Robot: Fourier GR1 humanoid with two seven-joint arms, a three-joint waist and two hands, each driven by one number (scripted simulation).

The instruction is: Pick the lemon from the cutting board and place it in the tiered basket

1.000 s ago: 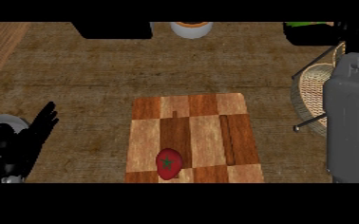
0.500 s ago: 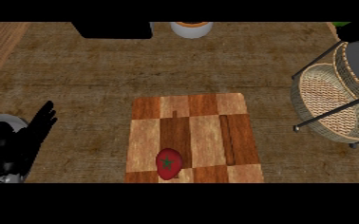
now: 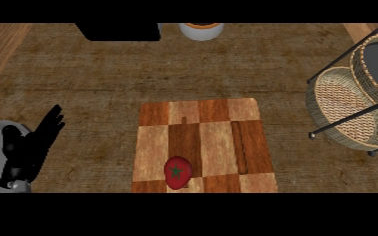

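A checkered wooden cutting board [image 3: 214, 130] lies in the lower middle of the head view. On its near end sits a red round fruit with a green star-shaped top [image 3: 178, 172]. No lemon shows on the board or anywhere else. The wicker tiered basket [image 3: 341, 105] on dark wire legs stands at the right edge; I cannot see what its tiers hold. My left hand [image 3: 31, 149] rests open at the lower left edge, fingers straight and pointing up, far from the board. My right hand is out of view.
A black box-like object [image 3: 118, 31] and a white container with an orange top [image 3: 201, 30] stand at the counter's far edge. A strip of lighter wood [image 3: 11, 40] runs along the far left.
The right forearm that hung over the basket one second ago has left the view, uncovering the basket. The left hand has shifted slightly to the right; the red fruit has not moved.
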